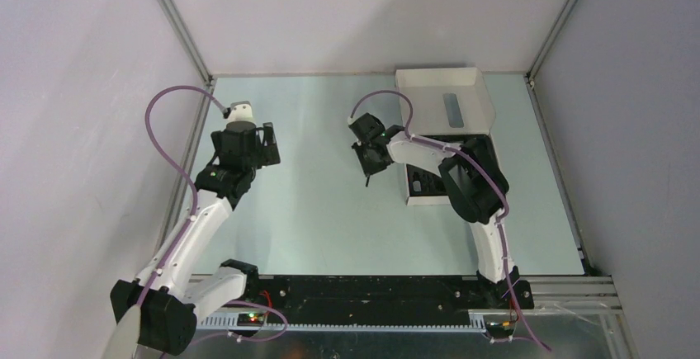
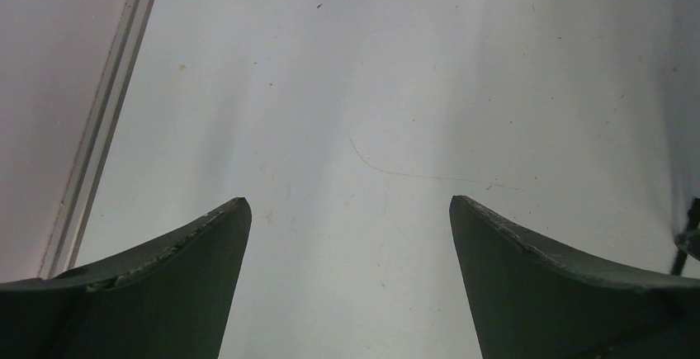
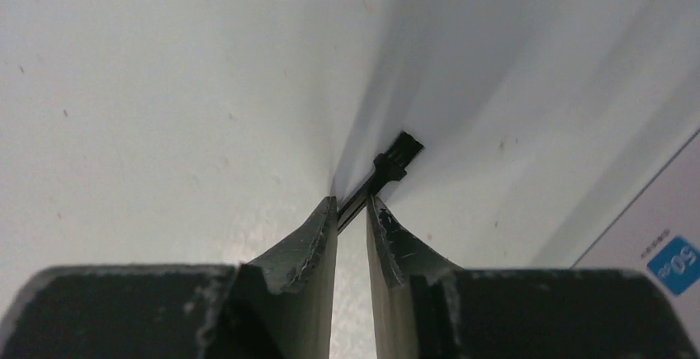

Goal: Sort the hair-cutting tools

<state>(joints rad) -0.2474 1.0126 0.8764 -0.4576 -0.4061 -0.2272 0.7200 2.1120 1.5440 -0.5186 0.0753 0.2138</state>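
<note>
My right gripper (image 1: 369,169) is shut on a thin black stick-brush (image 3: 386,169) and holds it over the middle of the table, left of the box; the brush pokes out past the fingertips (image 3: 328,210) in the right wrist view. In the top view the brush (image 1: 367,179) hangs below the gripper. Black tools lie in the white box tray (image 1: 410,187), partly hidden by the right arm. My left gripper (image 1: 266,146) is open and empty at the far left; in its wrist view (image 2: 350,204) only bare table shows between the fingers.
The white cardboard box's raised lid (image 1: 446,99) stands at the back right. A metal frame rail (image 1: 188,140) runs along the table's left edge, close to the left arm. A corner of the box print (image 3: 673,260) shows at the right.
</note>
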